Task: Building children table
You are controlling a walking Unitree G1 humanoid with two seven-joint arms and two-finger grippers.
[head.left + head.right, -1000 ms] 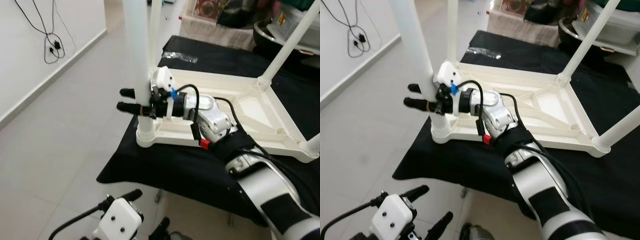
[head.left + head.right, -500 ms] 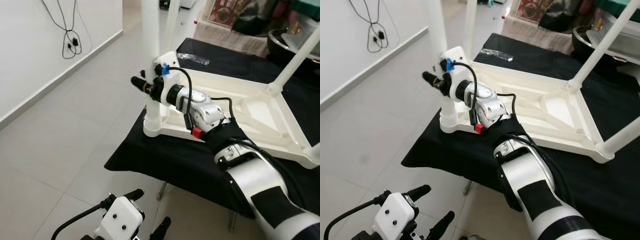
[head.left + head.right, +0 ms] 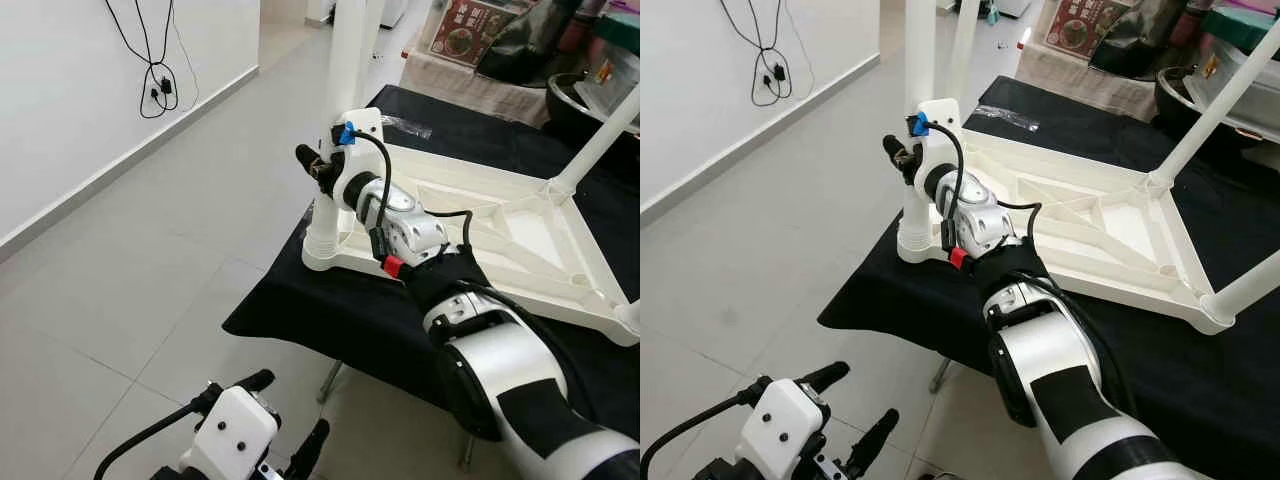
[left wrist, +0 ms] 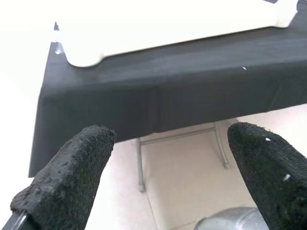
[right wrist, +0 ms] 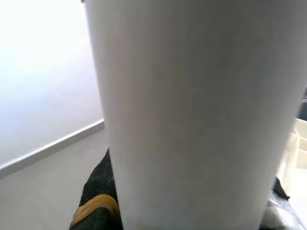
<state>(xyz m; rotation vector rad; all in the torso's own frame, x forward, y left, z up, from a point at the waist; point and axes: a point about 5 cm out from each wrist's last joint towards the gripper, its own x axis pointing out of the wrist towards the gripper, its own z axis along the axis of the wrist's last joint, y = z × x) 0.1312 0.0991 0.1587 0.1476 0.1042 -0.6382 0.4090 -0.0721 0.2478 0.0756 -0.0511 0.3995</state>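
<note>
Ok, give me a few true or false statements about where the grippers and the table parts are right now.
1. The right gripper is closed around a white table leg. True.
2. The white table top lies upside down on a black cloth. True.
3. The left gripper holds a table leg. False: it is open, low beside the cloth, holding nothing.
4. The gripped leg lies flat on the floor. False: it stands upright in a corner socket.

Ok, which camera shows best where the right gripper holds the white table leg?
The right eye view: the right gripper clasps the white tubular table leg just above its socket. The left eye view matches; the right wrist view shows blank tube.
</note>
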